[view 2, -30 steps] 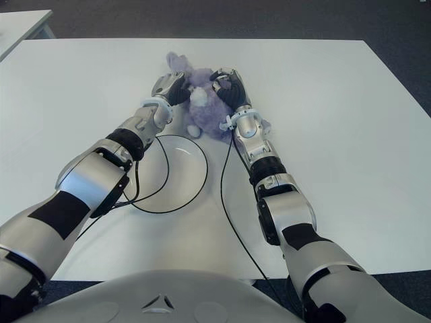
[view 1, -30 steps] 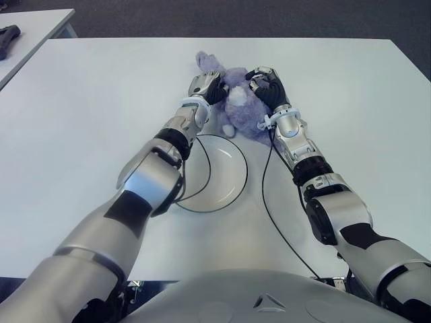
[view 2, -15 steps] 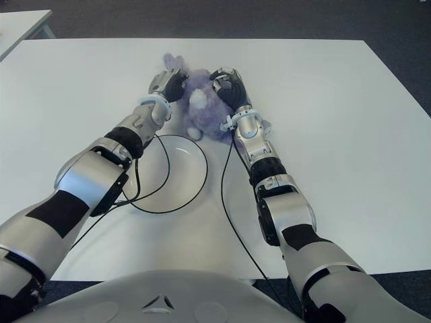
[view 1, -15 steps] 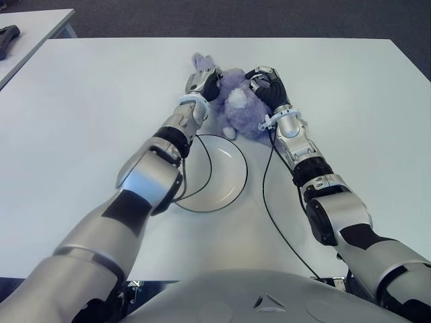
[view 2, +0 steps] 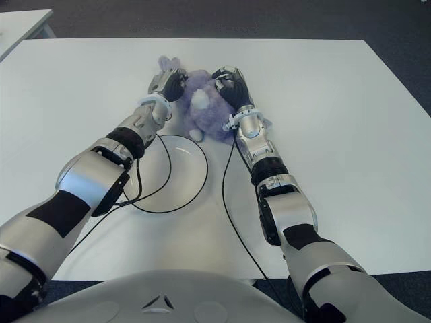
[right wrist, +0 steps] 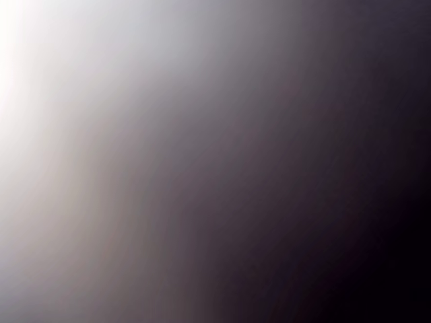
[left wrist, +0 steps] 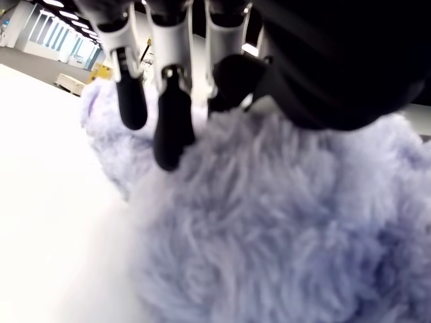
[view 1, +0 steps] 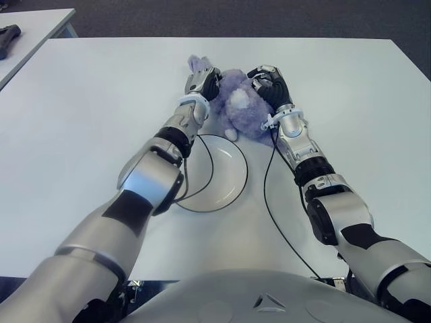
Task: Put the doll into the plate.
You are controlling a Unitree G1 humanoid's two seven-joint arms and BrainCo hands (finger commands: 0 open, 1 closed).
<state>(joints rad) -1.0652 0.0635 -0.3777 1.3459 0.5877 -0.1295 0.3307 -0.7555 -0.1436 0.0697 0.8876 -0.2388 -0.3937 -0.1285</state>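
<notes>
While both arms reach straight forward over the white table, the left hand and right hand press curled fingers into opposite sides of the purple doll, which lies just beyond the plate, not in it.

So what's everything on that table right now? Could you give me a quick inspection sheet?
Surface: white table, mostly bare.
Job's things: purple plush doll lying on the table beyond the white plate, not in it; the plate holds nothing.
Clutter: nothing seen.
Hands: left hand and right hand press the doll from either side; the left wrist view shows fingers sunk in its fur.
Cables: black cables trail from both wrists across plate and table.
Surroundings: second table at far left, dark floor beyond.
</notes>
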